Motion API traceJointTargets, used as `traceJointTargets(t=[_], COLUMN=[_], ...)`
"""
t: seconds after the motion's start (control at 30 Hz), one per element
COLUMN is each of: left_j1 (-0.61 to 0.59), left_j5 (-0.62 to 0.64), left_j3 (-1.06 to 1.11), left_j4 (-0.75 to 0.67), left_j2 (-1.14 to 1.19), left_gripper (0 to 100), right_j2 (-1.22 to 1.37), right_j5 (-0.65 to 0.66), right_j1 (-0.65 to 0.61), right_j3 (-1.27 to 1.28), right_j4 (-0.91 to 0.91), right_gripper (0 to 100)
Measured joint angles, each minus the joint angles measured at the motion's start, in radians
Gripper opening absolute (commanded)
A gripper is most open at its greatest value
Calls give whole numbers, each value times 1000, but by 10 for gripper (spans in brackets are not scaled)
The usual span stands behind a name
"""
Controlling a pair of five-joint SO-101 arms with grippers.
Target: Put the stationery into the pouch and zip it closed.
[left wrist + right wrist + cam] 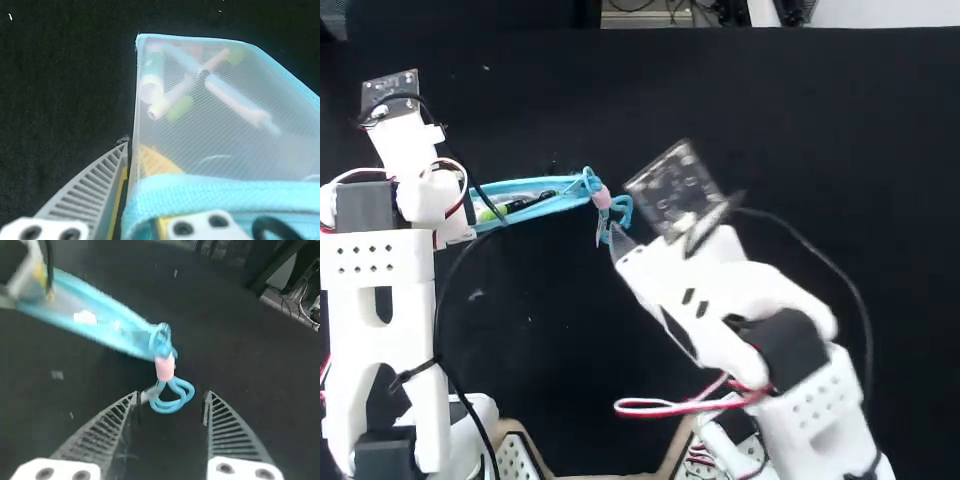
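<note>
The pouch point(220, 150), clear mesh with light blue trim, is gripped at one short end by the left jaws, which are clamped on its edge. One ribbed jaw lies flat against the pouch's outer side, and the other is hidden behind the fabric. The stationery point(172, 102) is inside the pouch, pens and markers lying loose against the mesh beyond those jaws.

The pouch's far end points toward the right jaws. There the zip pull hangs down: a pink bead point(164, 368) with a blue cord loop point(173, 399) below it. The right jaws are spread wide and hold nothing. The loop sits in the gap between their tips, closer to one tip than the other, and I cannot tell whether it touches that tip. The black counter point(820, 150) lies beneath both arms.
</note>
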Motion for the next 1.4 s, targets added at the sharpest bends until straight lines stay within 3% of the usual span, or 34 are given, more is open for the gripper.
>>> traceJointTargets(t=[0.27, 0.43, 0.73, 1.0, 1.17, 1.4], left_j1=[0, -2, -29, -37, -37, -43], left_j5=[0, -72, -253, -269, -269, -270], left_j3=[0, 0, 0, 2, 5, 6], left_j4=[2, 2, 21, 28, 28, 21], left_j2=[-2, -2, -2, -2, -2, -2], left_gripper=[30, 30, 30, 30, 30, 30], right_j2=[6, 8, 8, 8, 8, -21], right_j5=[170, 318, 388, 388, 388, 388], right_j1=[0, -6, -60, -117, -117, -115], right_j3=[370, 454, 457, 445, 443, 439], right_j4=[-416, -559, -562, -511, -503, -503], right_gripper=[195, 194, 194, 191, 6, 10])
